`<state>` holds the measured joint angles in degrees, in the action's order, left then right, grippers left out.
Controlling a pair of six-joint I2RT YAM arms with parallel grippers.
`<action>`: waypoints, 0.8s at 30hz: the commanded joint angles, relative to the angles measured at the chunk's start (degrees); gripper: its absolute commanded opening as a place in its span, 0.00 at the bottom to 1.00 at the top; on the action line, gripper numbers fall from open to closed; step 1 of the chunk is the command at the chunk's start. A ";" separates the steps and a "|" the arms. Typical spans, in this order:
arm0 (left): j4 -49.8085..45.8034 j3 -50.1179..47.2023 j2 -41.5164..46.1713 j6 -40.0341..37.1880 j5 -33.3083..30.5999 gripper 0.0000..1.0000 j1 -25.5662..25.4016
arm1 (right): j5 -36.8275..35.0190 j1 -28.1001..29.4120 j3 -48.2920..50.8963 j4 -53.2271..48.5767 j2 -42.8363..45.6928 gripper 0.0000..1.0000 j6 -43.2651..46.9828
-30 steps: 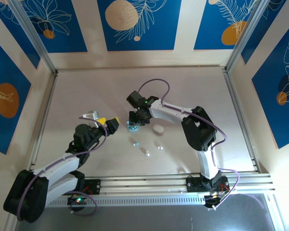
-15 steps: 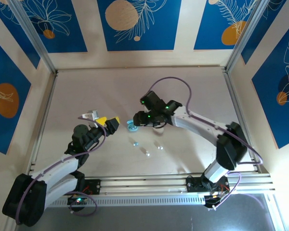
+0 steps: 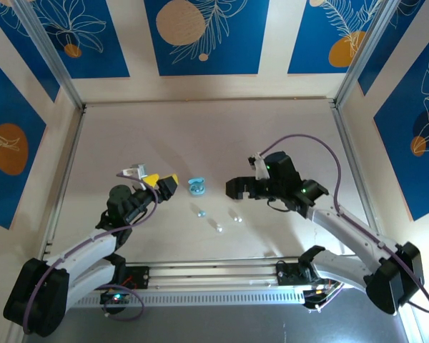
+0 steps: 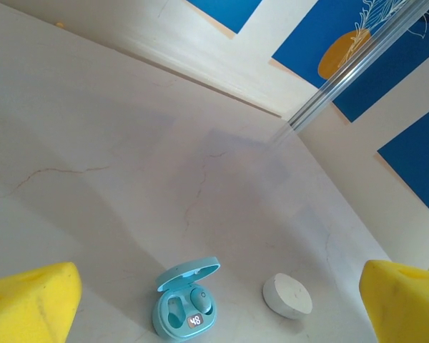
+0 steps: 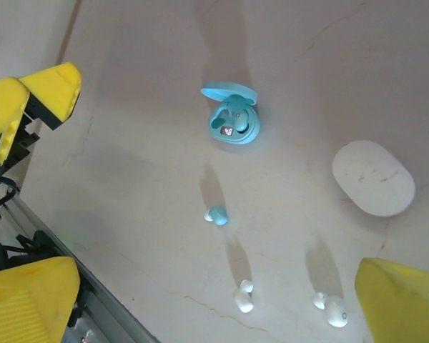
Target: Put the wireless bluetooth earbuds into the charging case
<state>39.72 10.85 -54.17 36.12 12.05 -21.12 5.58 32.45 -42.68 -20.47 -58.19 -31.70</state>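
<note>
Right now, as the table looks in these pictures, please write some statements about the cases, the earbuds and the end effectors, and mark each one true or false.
1. The pale blue charging case has its lid up. True.
2. The white case is open too. False: its lid is shut.
3. Three buds lie loose on the table: a pale blue earbud and two white earbuds. True.
4. The right end effector grips an earbud. False: its fingers stand wide apart with nothing between them.
5. The left end effector is shut. False: it is open and empty.
</note>
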 commanded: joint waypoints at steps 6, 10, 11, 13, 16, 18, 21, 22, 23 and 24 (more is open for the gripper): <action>0.73 2.06 -2.44 -3.86 1.53 1.00 -1.33 | 11.36 -9.67 11.90 16.73 3.83 0.99 3.05; 1.71 3.17 -5.65 -5.04 2.30 1.00 -2.33 | 13.70 -11.63 13.92 20.42 3.00 0.99 2.08; 1.95 3.55 -6.65 -5.37 2.67 1.00 -2.62 | 13.63 -11.61 14.25 20.94 3.06 0.99 2.02; 2.82 4.13 -8.60 -5.83 3.10 1.00 -3.28 | 14.17 -11.70 14.81 22.22 3.00 0.99 1.66; 3.25 5.17 -11.04 -6.53 4.08 0.99 -4.38 | 14.11 -11.78 14.77 22.59 2.07 0.99 1.56; 2.97 5.95 -11.73 -6.84 4.87 0.96 -4.96 | 14.71 -11.79 14.57 22.94 1.60 0.99 1.49; 1.25 7.17 -11.77 -7.11 5.86 0.94 -5.93 | 14.63 -11.71 14.30 23.14 1.59 0.99 1.21; -0.03 7.80 -11.59 -7.25 6.20 0.92 -6.24 | 14.47 -11.70 14.22 23.11 1.72 0.99 1.13; -1.78 8.76 -11.48 -7.61 6.30 0.90 -6.69 | 14.26 -11.70 14.12 22.95 1.78 0.99 0.99; -3.79 9.68 -11.40 -7.85 6.42 0.89 -6.88 | 14.12 -11.62 14.03 22.71 1.86 0.99 1.03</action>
<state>38.74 17.34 -65.98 30.17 16.27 -27.05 18.48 20.97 -28.36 1.30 -56.58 -30.52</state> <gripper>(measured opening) 0.897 0.992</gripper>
